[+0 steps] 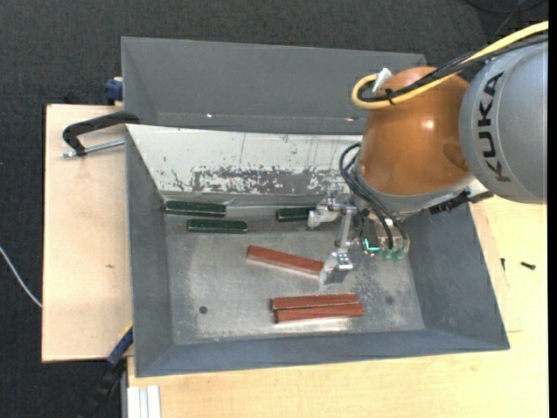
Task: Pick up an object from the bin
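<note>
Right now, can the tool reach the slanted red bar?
Probably yes. The tool sits at the right end of the slanted red bar, and nothing lies over it.

Grey arm (513, 138) (KUKA lettering (493, 127)); orange cover (409, 138); yellow cable (358, 91).

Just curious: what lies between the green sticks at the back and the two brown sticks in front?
A slanted brown stick lies there, with the pincer by its right end; the camera view shows it.

Bright glare on bin wall (228, 151)
</note>
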Controlling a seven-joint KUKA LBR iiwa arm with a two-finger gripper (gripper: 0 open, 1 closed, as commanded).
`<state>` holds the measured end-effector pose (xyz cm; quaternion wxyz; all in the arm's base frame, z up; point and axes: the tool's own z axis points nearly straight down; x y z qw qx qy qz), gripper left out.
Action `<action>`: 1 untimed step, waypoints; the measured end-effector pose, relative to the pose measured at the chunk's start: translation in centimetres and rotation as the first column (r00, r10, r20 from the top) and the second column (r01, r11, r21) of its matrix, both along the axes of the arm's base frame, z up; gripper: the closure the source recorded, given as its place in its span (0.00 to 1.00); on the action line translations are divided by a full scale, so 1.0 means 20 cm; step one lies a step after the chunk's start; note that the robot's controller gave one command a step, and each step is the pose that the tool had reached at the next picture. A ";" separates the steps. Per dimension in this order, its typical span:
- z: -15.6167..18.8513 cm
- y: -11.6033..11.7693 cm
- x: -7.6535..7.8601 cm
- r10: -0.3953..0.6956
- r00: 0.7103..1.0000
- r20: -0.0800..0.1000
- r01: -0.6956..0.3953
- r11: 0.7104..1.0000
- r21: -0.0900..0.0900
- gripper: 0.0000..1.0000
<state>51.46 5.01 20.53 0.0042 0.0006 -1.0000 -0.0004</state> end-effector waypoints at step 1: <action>0.02 0.00 0.01 -0.001 1.000 0.008 0.001 1.000 0.000 0.00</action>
